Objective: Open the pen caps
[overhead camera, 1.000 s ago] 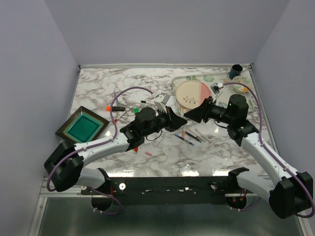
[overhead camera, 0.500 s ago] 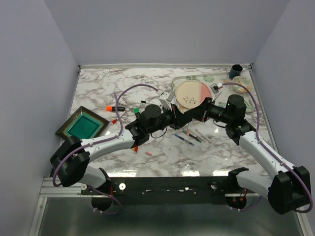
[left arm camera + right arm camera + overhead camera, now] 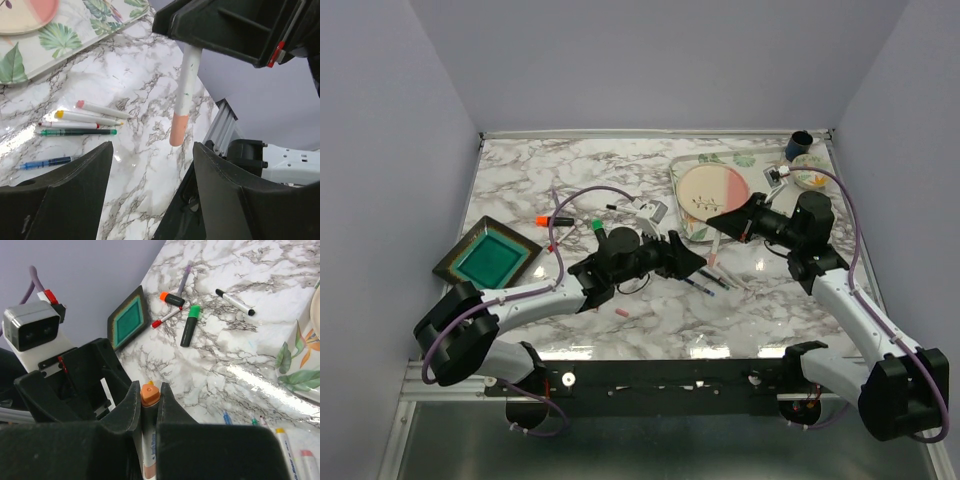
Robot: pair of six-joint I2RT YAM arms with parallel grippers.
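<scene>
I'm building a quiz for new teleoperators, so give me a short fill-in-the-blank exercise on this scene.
The white pen is pinched by the ____ arm.
The left fingers stand ____, holding nothing.
Beside the orange-capped highlighter lies one capped in ____.
Missing words: right; open; green.
</scene>
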